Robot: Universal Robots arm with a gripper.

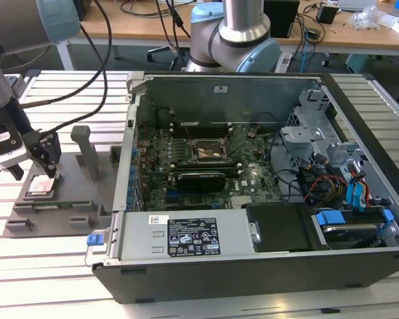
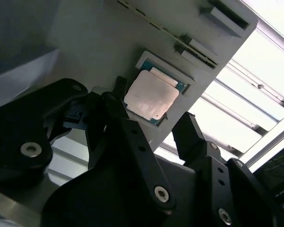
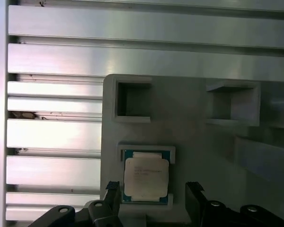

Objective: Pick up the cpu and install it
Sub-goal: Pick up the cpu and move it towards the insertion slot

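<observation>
Pickup poised, nothing gripped

Beside the computer case (image 1: 253, 219), over the grey fixture block (image 3: 194, 137), the released pincer (image 3: 154, 189) straddles the cpu (image 3: 146, 176) in its recess without touching. Light, stiff, probably fragile: grip by opposite edges.

Soft, even room light fills the exterior view. In the second wrist view the aluminium table (image 2: 248, 126) glares white, the cpu (image 2: 150, 96) gleams pale, the fixture block (image 2: 85, 47) lies shaded.

The cpu (image 3: 146, 177) looks matt metal, the fixture (image 3: 184, 125) perhaps smooth plastic.
</observation>
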